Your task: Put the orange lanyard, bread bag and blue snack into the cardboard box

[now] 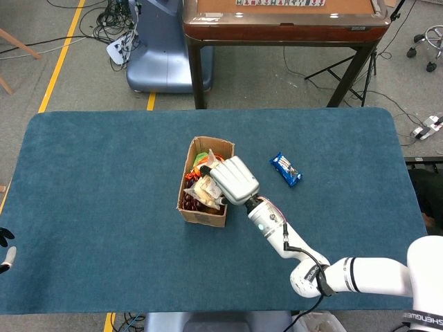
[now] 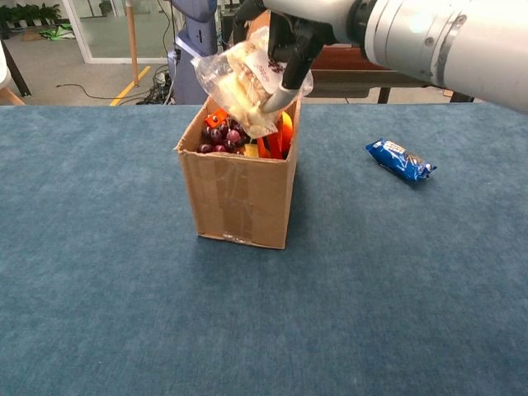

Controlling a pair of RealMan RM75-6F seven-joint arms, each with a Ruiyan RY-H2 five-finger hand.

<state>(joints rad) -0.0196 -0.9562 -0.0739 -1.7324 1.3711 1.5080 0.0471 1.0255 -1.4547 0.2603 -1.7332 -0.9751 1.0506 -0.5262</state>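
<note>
- Head view: right hand (image 1: 234, 180) sits mid-frame over the box (image 1: 203, 214), fingers closed on the bread bag (image 1: 205, 190).
- Chest view: same hand (image 2: 285, 41) top centre, gripping the bag (image 2: 247, 78) across its body; bag hangs tilted, lower end dipping into the box (image 2: 239, 198) mouth, most of it above the rim.
- Lanyard (image 2: 279, 136) already inside, orange loops poking up at the right side of the opening; dark grapes (image 2: 223, 134) fill the left side.
- Snack (image 2: 399, 159) lies on the table (image 2: 396, 280) right of the box, well apart from it; head view shows it (image 1: 285, 169) right of centre. Not packed yet.
- Left hand (image 1: 5, 247) barely visible at the lower-left edge of head view; finger state cannot be told.
- Step in hand, my read: bag going in, roughly one of three items done.
- To do it well: centre the bag over the opening, lower until its bulk is below the rim, then let go; a high drop may leave it perched on the grapes or draped over the edge.
- Keep the hand off the cardboard walls; the box looks light and could tip or slide.
- Avoid snagging the lanyard loops when pulling out.
</note>
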